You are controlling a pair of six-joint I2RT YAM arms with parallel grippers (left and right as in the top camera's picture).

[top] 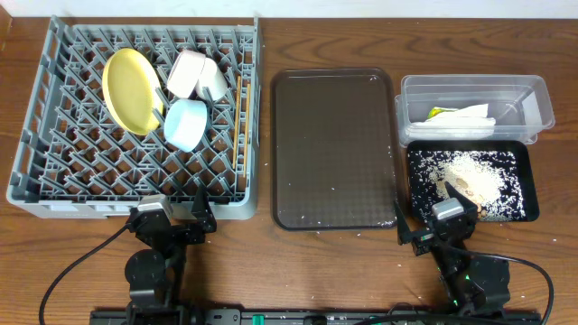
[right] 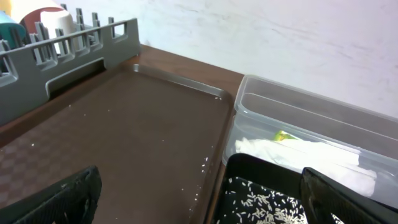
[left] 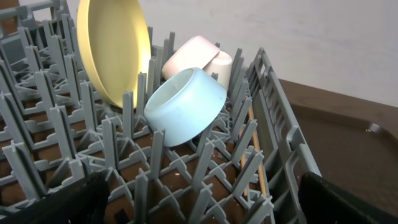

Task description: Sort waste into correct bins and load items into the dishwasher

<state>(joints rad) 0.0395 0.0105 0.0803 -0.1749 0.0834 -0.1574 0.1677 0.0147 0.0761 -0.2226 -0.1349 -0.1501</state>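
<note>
Evidently little is left to sort. The grey dish rack (top: 72, 206) at the far left holds the yellow plate (top: 131, 88) on edge between pegs, and just right of it the white bowl (top: 187, 72) and small white cup (top: 215, 81), with the light blue bowl (top: 187, 124) tipped on its side on the near side of them. The chopsticks (top: 239, 122) lie along the rack's right wall, their long axis running near to far. At the far right the clear tub (top: 470, 83) contains the napkin (top: 465, 116) with its yellow-green scrap, and the black tray (top: 531, 181) just nearer holds the rice crumbs (top: 474, 171). Both arms sit at the near edge. The left gripper (top: 176, 209) hangs by the rack's near wall with its jaws spread wide and empty. The right gripper (top: 426, 221), equally wide and empty, sits at the black tray's near left corner. Probably the only remaining waste is a few stray grains (right: 204, 163) along the right edge of the brown serving tray (top: 334, 144). These lie just left and far of the right jaws, so the right arm is much the nearer.
</note>
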